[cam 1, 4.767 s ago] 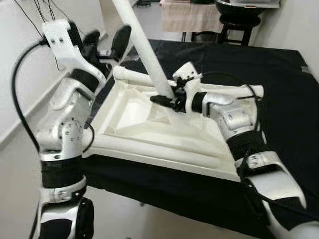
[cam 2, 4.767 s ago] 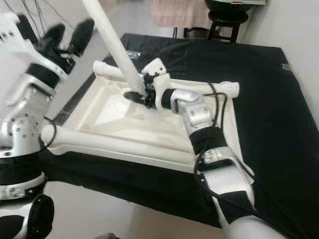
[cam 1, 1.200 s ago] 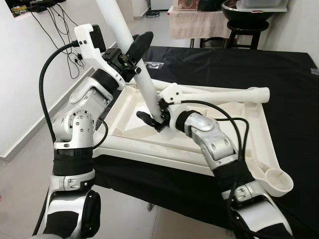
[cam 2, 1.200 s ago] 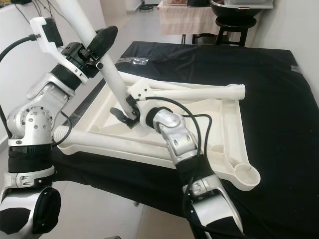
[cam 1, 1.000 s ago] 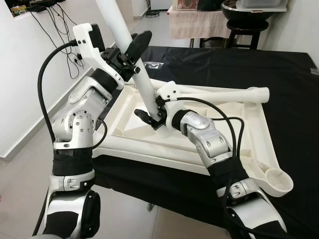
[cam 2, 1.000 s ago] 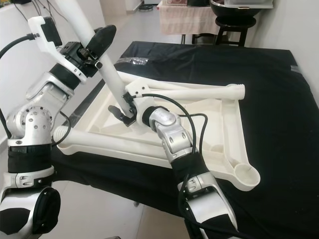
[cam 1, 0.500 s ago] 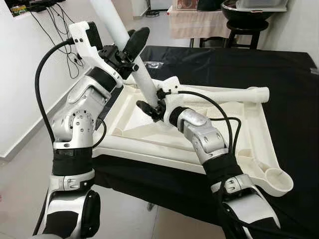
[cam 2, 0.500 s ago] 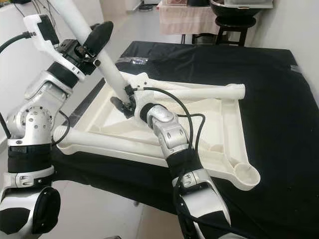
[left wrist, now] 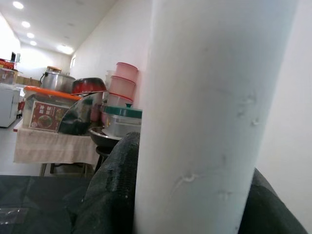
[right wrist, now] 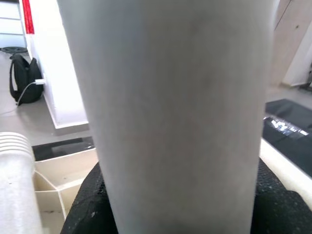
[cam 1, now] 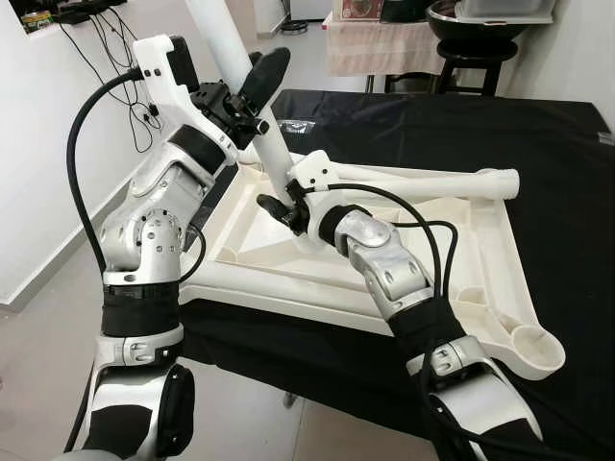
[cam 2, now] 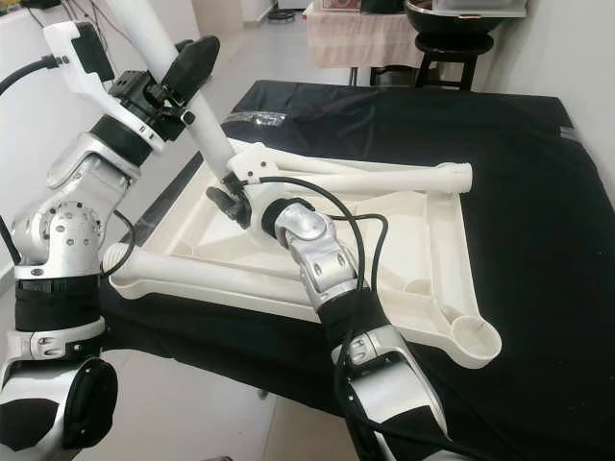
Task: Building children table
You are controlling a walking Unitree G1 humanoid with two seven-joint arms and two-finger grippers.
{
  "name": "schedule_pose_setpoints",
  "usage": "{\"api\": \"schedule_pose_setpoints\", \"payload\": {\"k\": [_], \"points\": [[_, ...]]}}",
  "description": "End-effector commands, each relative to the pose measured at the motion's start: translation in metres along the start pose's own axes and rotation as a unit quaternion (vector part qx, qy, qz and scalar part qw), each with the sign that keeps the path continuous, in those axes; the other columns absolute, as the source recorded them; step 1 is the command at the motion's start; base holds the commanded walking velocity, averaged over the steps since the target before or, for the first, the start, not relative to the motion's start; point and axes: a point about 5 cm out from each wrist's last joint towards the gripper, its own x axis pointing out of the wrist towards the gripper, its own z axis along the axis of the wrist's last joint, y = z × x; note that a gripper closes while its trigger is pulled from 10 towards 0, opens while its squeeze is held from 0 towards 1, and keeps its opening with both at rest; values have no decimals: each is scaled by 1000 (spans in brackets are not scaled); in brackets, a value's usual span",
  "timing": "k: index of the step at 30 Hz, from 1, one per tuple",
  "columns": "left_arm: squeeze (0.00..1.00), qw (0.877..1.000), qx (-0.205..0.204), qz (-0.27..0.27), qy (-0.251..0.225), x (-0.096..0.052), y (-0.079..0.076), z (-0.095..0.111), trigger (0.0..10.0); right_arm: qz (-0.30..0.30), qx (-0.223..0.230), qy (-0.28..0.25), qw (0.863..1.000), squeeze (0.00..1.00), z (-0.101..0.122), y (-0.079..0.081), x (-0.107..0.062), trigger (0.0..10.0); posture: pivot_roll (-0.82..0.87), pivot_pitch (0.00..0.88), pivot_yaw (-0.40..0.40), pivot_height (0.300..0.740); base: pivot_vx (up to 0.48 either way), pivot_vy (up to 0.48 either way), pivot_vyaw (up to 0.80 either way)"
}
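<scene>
— Where's the leg?

— The white leg [cam 1: 252,106] stands tilted over the upturned tabletop [cam 1: 384,269], which lies on the black-covered table [cam 1: 538,134]. My left tool [cam 1: 252,88] is clamped on it high up; my right tool [cam 1: 283,209] is clamped on its lower end, near the far-left corner.

— What could go wrong?

— As I judge it, if the foot misses the corner socket, pushing could jam it or slide the tabletop. Two grips pulling unevenly could twist the leg loose, or knock the other legs [cam 1: 423,181] lying beside it
</scene>
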Motion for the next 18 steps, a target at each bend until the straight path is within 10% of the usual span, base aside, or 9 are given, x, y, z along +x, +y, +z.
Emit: {"api": "schedule_pose_setpoints", "payload": {"k": [1, 2, 4, 5, 18], "points": [[0, 996, -74, -40, -3, 5, -15, -9, 0, 8, -7, -59, 998, 0, 22, 5, 5, 0, 22, 0, 31, 740, 0, 0, 0], [0, 996, -79, -34, -10, 6, -13, -8, 2078, 6, -13, -61, 998, 0, 22, 4, 4, 0, 22, 0, 31, 740, 0, 0, 0], [0, 996, -83, -28, -18, 6, -11, -6, 2078, 5, -16, -63, 998, 0, 22, 3, 4, 0, 22, 0, 31, 740, 0, 0, 0], [1000, 995, -95, -31, -25, 6, -10, -4, 10000, 1, -12, -64, 998, 0, 22, 1, 3, 0, 22, 0, 31, 740, 0, 0, 0], [1000, 994, -88, -50, -33, -14, 6, 15, 10000, -73, 86, -92, 989, 0, 23, -40, -11, 0, 22, 0, 31, 740, 0, 0, 0]]}}
